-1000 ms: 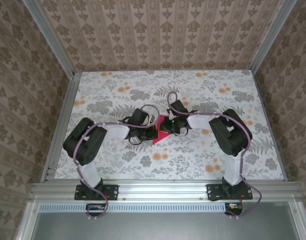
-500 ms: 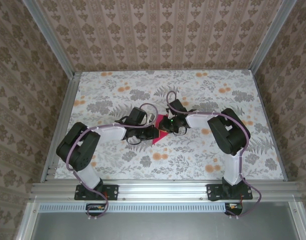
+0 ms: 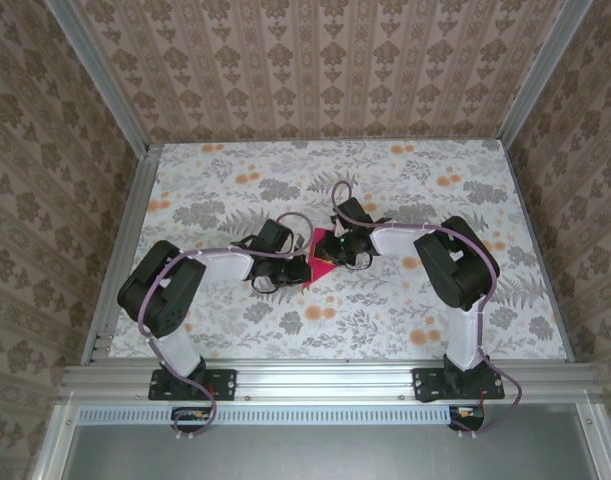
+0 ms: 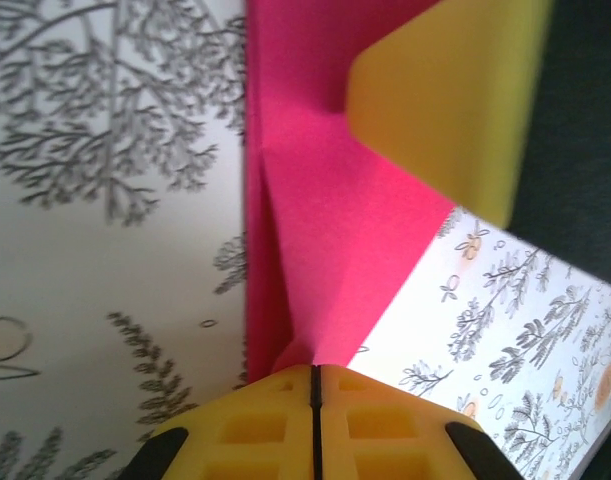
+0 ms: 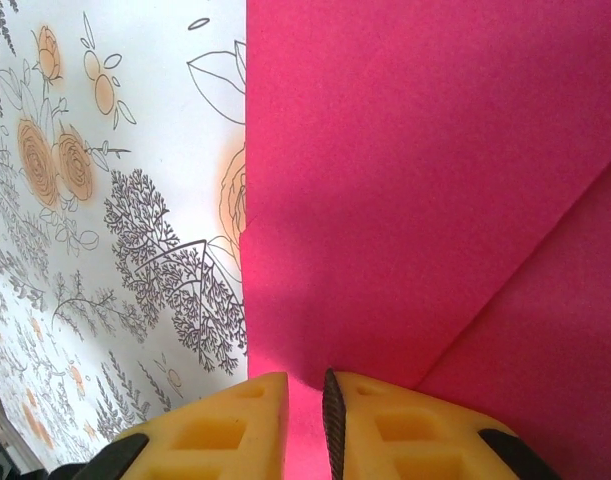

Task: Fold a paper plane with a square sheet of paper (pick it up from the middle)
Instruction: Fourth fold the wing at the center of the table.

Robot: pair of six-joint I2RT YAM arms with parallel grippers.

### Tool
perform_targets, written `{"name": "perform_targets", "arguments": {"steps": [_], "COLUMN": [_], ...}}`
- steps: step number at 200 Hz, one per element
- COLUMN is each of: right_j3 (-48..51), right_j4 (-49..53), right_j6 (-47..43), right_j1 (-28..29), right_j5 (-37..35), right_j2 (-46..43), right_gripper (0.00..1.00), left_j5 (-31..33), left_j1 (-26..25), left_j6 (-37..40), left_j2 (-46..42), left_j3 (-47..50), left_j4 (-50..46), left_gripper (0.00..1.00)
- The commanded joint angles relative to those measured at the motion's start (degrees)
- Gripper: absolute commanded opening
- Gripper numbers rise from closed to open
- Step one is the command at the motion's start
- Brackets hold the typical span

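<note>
Presently pinching a raised fold of the pink paper (image 4: pixel 325 230) with left claw (image 4: pixel 313 372), fingers together; right claw (image 5: pixel 305 385) slightly apart, tips resting on that paper atop counter (image 3: pixel 385 310).

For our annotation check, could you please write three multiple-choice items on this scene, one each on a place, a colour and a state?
1. Where on the table is the pink paper?
A. far left corner
B. the middle, between the left gripper and the right gripper
C. near right corner
2. What colour are the gripper fingers?
A. blue
B. white
C. yellow
3. How is the left gripper?
A. shut on the pink paper
B. wide open
C. holding a pen
Answers: B, the top view shows it mid-table between them; C, both wrist views show yellow fingers; A, its fingers meet with the paper pinched between them.
</note>
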State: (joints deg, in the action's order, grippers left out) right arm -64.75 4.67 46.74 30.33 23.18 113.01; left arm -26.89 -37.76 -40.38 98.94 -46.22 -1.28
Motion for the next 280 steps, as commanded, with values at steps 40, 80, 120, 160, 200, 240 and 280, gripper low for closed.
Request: {"name": "perform_targets", "arguments": {"steps": [40,80,120,160,200,240,280], "right_j3": [-1.7,-2.4,-1.4,-0.8,-1.4,-0.5,0.2], "right_j4": [4.9,3.8,2.5,1.7,4.2,4.4,4.4], "right_j6": [-0.7,-1.0,0.2,1.1,1.1,2.9,4.6], "right_j1": [0.0,0.5,2.3,2.9,3.0,2.9,2.7], "right_j5": [-2.7,-0.2,1.5,2.2,0.3,-0.6,-1.3], "right_j2": [1.6,-1.3,-1.9,-0.2,2.2,3.9,4.5], "right_gripper": [0.24,0.23,0.20,0.19,0.18,0.15,0.14], "left_j5": [1.3,0.3,-0.1,-0.5,-2.6,-3.1,-1.5], "left_j1": [0.9,1.1,1.1,1.2,1.4,1.4,1.4], "left_j6": [-1.0,-1.0,-1.4,-1.7,-3.5,-4.3,-3.4], "left_j2": [0.4,1.0,1.0,0.9,-0.6,-2.1,-0.6], "left_j3": [2.8,3.1,3.1,3.0,3.0,2.3,1.0], "left_j4": [-0.4,0.2,0.7,1.2,5.4,9.6,8.7], "left_gripper": [0.04,0.03,0.03,0.02,0.04,0.07,0.08]}}
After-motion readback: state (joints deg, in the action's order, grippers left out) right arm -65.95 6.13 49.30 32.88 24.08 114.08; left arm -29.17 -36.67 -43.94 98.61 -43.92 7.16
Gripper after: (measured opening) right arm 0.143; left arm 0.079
